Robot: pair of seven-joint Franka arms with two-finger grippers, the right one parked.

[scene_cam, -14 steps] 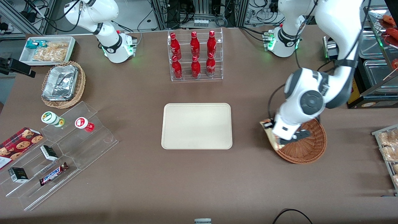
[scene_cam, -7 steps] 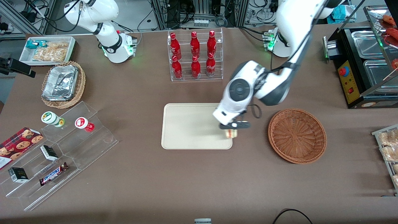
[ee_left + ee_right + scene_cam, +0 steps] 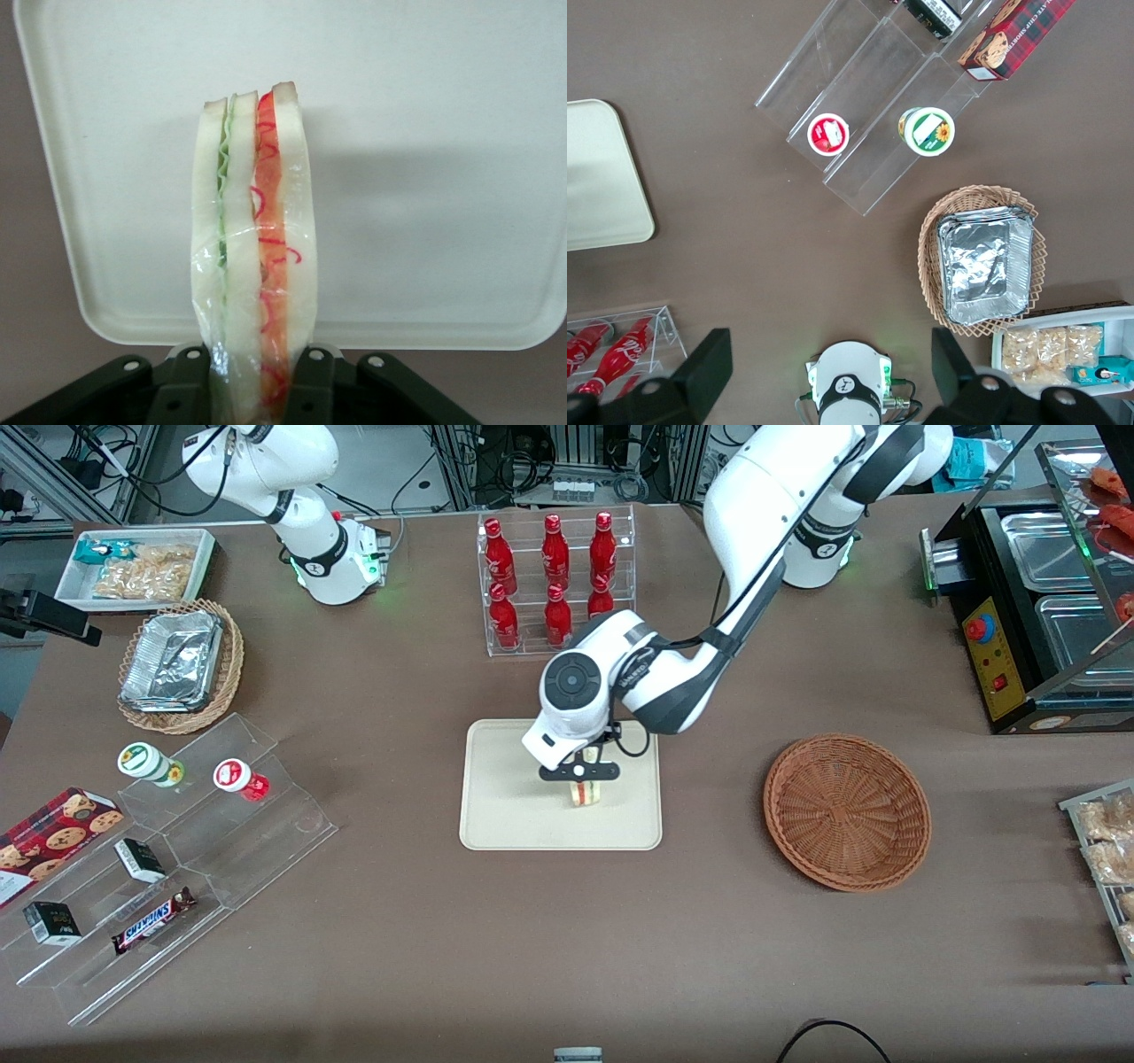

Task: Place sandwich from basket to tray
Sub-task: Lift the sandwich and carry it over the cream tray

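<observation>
The jaws of the gripper [image 3: 582,772] are closed on the sandwich [image 3: 584,793], one black finger [image 3: 188,382] pressed against each bread face, as is shown in the left wrist view. The sandwich [image 3: 255,248] is held on edge in its clear wrap, with a green layer and a red-orange layer seen between the pale slices. It is carried over the tray [image 3: 505,815], above the half of it nearer the working arm's end of the table; whether it touches the tray's surface cannot be told. The cream tray [image 3: 425,133] fills most of the wrist view beneath the sandwich, with brown table [image 3: 567,939] seen past its rounded rim. The round brown wicker basket [image 3: 847,811] is seen well apart from the tray, toward the working arm's end of the table, with nothing lying in it. A clear rack of red bottles [image 3: 555,582] stands farther from the front camera than the tray.
</observation>
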